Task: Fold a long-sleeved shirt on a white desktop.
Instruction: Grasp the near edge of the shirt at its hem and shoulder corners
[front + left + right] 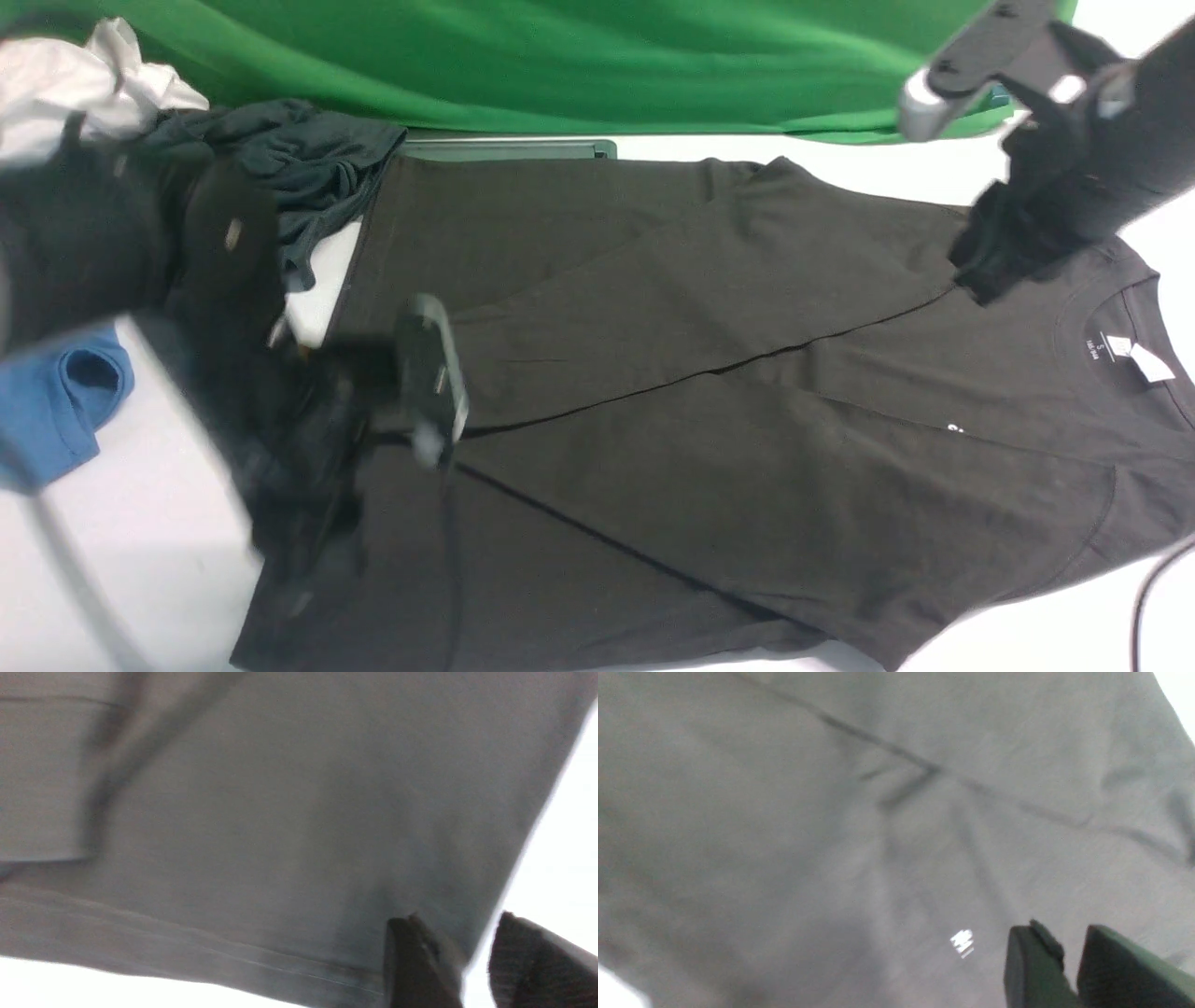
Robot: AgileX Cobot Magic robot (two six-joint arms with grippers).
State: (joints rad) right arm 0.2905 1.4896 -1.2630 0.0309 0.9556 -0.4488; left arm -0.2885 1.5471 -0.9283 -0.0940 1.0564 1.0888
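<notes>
The long-sleeved shirt (pixel 747 373) lies spread on the white desktop (pixel 1046 635), neck and white tag (pixel 1150 364) to the right, hem to the left, both sleeves laid across the body. My left gripper (pixel 308 532) is blurred over the hem's near left corner. In the left wrist view it (pixel 458 919) straddles the shirt's edge (pixel 495 896), a narrow gap between its fingers showing bare desktop (pixel 560 835). My right gripper (pixel 980 261) hovers above the far shoulder. It (pixel 1059 928) holds nothing, fingers slightly apart over flat cloth beside the chest print (pixel 962 942).
A dark teal-grey garment (pixel 299 159), a white cloth (pixel 65 84) and a blue tee (pixel 56 401) lie bunched at the left. The grey cable slot (pixel 504 147) sits behind the shirt under the green backdrop (pixel 560 56). A black cable (pixel 1158 588) hangs at the right.
</notes>
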